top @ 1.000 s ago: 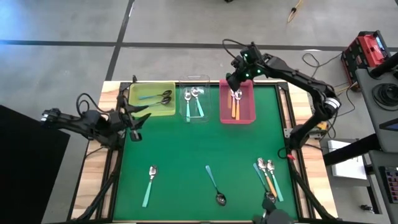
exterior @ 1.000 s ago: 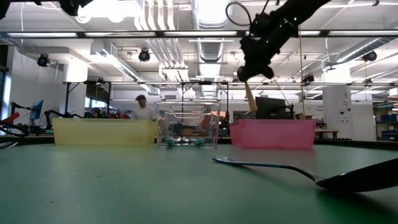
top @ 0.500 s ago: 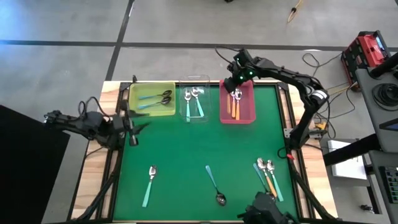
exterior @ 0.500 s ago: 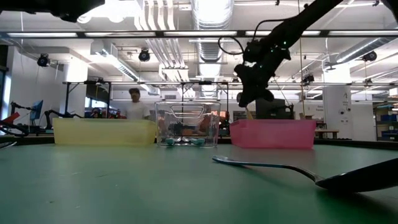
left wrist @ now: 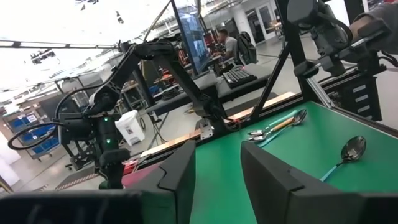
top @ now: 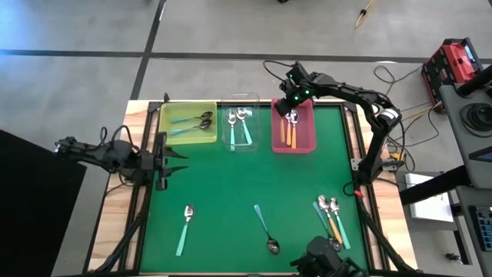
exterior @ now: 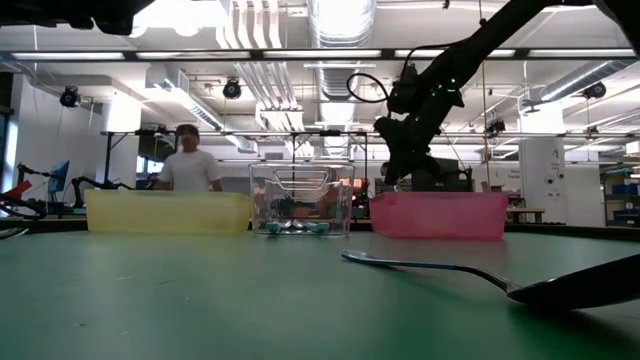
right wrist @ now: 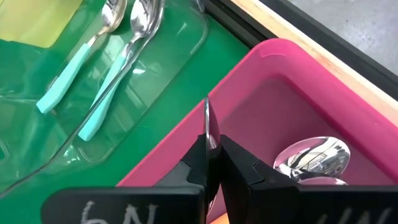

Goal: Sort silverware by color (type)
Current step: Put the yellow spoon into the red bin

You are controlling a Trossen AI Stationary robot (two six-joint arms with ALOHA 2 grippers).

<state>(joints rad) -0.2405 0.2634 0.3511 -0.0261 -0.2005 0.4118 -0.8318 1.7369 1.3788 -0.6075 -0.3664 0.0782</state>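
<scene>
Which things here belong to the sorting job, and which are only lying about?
Job:
- loose teal-handled and orange-handled spoons on the green mat
- yellow bin
- clear bin
- pink bin
- right gripper shut on a spoon

Lying about:
- red case
- floor cables

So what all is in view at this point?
table mat: one, green, under everything
yellow bin: one, far left of the mat
dark-bowled spoons: two, teal handles, in the yellow bin
clear bin: one, far middle
silver-bowled spoons: two, teal handles, in the clear bin
pink bin: one, far right
orange spoons: two, lying in the pink bin
loose spoons: five on the near mat; one teal, one teal with a dark bowl, a cluster of two teal and one orange
person: one, in the room behind
left gripper: open, empty, at the mat's left edge
right gripper: shut on a held spoon, over the pink bin
</scene>
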